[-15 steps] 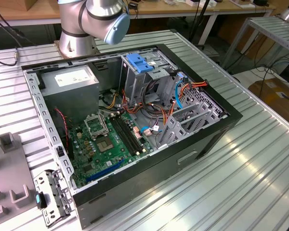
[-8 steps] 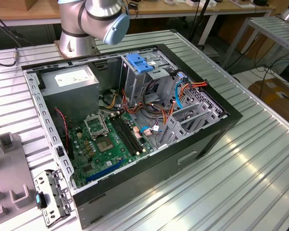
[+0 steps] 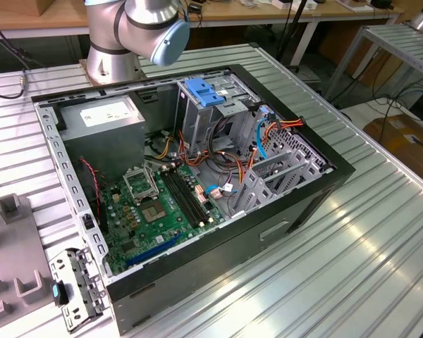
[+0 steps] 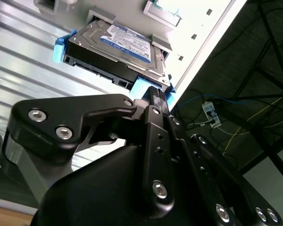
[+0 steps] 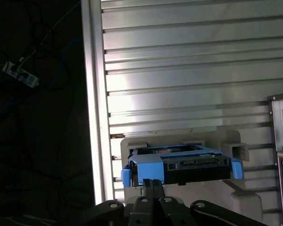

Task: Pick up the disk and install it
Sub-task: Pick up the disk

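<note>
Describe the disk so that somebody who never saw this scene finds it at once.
On the ribbed metal table, find the pale grey holder near its edge. The disk lies in it: a flat dark drive, the only thing there framed by bright blue rails.

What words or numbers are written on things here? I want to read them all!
Blue-and-white sticker on the disk, second wrist view: it has print, but it is too small and blurred to read.
White label on the power supply box, exterior view: the print is too blurred to read.
Green motherboard, exterior view: any markings are too small to read.
So there is no text that can be quoted.
</note>
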Action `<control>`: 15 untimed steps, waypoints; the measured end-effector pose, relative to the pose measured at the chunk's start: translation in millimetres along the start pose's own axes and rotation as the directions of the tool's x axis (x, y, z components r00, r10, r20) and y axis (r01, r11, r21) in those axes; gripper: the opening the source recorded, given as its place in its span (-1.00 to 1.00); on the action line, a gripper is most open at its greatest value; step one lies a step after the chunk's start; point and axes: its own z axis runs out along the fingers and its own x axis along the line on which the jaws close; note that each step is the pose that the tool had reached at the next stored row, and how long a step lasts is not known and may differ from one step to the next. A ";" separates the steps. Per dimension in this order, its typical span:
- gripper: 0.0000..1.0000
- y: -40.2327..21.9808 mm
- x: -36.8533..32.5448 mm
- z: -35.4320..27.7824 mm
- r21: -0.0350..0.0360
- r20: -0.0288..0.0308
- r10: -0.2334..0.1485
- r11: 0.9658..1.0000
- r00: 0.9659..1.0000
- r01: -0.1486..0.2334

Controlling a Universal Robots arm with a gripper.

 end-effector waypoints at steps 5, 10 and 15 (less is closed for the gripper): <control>-0.77 0.0 0.0 0.4 0.000 0.000 0.000 1.000 1.000 0.000; -0.77 0.0 0.0 0.4 0.000 0.000 0.000 1.000 1.000 0.000; -0.77 0.0 0.0 0.5 0.000 -0.001 -0.031 1.000 1.000 0.031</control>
